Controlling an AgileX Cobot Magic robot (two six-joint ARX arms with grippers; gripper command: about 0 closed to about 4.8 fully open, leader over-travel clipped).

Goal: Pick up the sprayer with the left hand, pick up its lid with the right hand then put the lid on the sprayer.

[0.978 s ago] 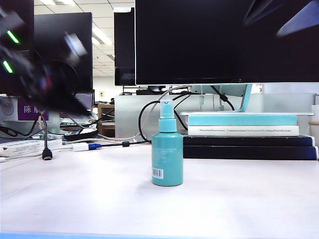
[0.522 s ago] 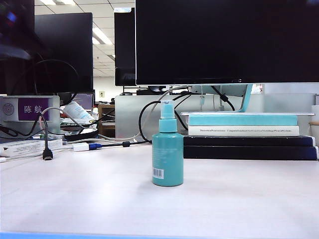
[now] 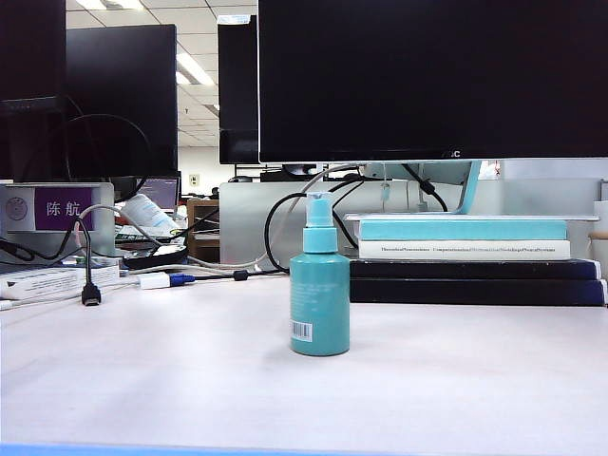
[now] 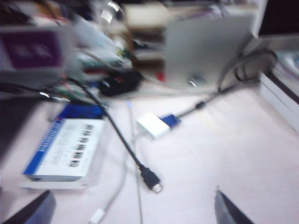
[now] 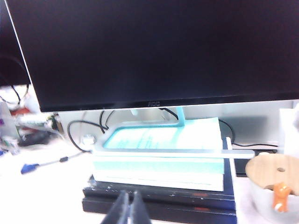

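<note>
The teal sprayer [image 3: 319,299] stands upright in the middle of the table, white barcode label near its base. The clear lid [image 3: 318,209] sits over its nozzle. Neither arm shows in the exterior view. In the left wrist view my left gripper [image 4: 131,212] is open, its dark fingers [image 4: 32,211] far apart above loose cables, with nothing between them. In the right wrist view my right gripper [image 5: 128,207] is shut on nothing and faces a stack of books. Neither wrist view shows the sprayer.
A large dark monitor [image 3: 427,76] stands behind the sprayer, with a stack of books [image 3: 475,261] to its right. Cables and a black plug [image 4: 152,179], a white adapter [image 4: 153,126] and a blue-and-white box [image 4: 65,149] lie at the left. A wooden-lidded cup [image 5: 273,186] stands beside the books.
Both arms, blurred at the exterior view's left and top right edges a second ago, have left that view. The sprayer has not moved.
</note>
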